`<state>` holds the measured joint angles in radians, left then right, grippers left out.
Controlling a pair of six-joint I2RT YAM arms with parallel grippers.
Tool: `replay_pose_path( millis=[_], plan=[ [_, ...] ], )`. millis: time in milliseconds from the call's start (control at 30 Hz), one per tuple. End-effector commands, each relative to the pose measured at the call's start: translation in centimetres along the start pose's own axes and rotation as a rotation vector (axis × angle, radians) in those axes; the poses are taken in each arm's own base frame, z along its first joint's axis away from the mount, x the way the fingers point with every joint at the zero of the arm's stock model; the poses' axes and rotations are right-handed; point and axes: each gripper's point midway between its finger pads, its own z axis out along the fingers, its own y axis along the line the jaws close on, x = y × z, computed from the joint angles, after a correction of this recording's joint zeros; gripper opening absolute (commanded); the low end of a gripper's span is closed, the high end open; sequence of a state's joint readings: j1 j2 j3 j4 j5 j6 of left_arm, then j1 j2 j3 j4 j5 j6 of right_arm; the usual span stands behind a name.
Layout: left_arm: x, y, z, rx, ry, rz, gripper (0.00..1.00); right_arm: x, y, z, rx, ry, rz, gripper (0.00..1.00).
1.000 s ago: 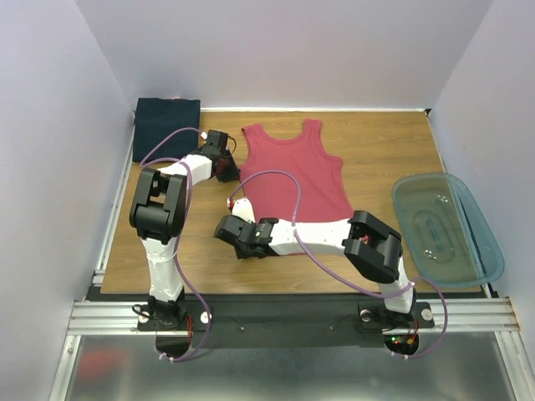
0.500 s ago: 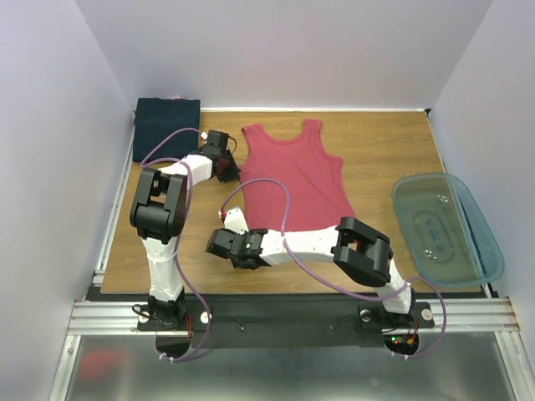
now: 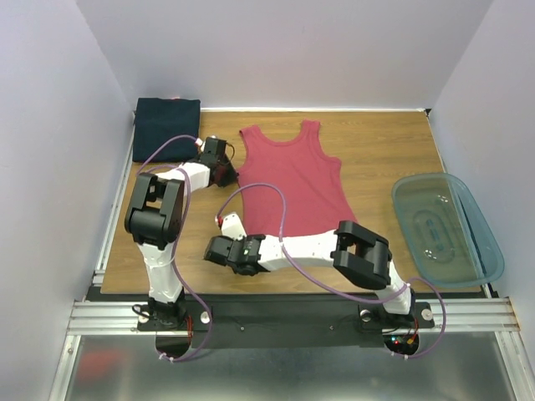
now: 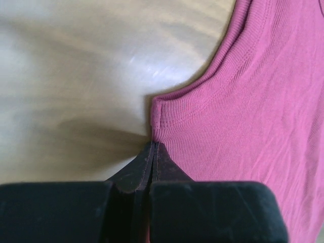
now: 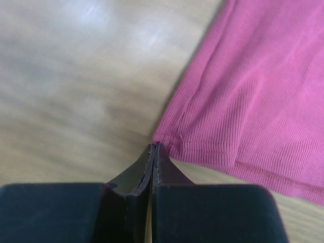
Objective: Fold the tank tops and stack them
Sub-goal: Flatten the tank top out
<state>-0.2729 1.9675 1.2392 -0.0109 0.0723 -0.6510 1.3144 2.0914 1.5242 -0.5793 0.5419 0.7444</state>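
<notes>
The rose-red tank top (image 3: 292,180) lies flat on the wooden table (image 3: 376,142), straps toward the far side. My left gripper (image 3: 232,174) is shut on its left armhole corner (image 4: 161,119), where the cloth bunches up into the tips. My right gripper (image 3: 241,236) is shut with its tips touching the lower left hem corner (image 5: 169,136); no cloth shows between those jaws. The dark navy tank top (image 3: 167,121) sits as a folded rectangle at the far left corner, away from both grippers.
A translucent blue-green plastic tub (image 3: 447,227) rests at the right edge of the table. White walls close in the left, far and right sides. Purple cables loop over both arms.
My right gripper moved slightly nearer at the hem's left corner and shut. My left gripper closed fully at the armhole and barely shifted.
</notes>
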Motion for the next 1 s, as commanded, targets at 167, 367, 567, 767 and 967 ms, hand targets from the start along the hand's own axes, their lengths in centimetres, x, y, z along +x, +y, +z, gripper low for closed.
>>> replay_pose_path(
  millis=[167, 367, 567, 767, 967],
  plan=[
    [-0.8, 2.8, -5.3, -0.044, -0.187, -0.102, 0.0, 2.5, 4.5, -5.1, -0.161, 0.027, -0.082, 0.01],
    [0.9, 2.9, -5.8, 0.018, -0.176, -0.098, 0.0, 0.8, 3.9, -7.5, -0.186, -0.023, -0.061, 0.37],
    [0.8, 2.2, -6.0, 0.051, -0.177, -0.079, 0.02, -2.4, 3.7, -10.6, -0.215, -0.118, -0.025, 0.37],
    [0.2, 1.7, -6.5, 0.065, -0.188, -0.075, 0.03, -2.3, 3.6, -8.3, -0.133, -0.141, -0.053, 0.36],
    [0.1, 1.6, -6.5, 0.061, -0.185, -0.064, 0.03, -1.4, 3.9, -5.7, -0.053, -0.135, -0.082, 0.36]
  ],
)
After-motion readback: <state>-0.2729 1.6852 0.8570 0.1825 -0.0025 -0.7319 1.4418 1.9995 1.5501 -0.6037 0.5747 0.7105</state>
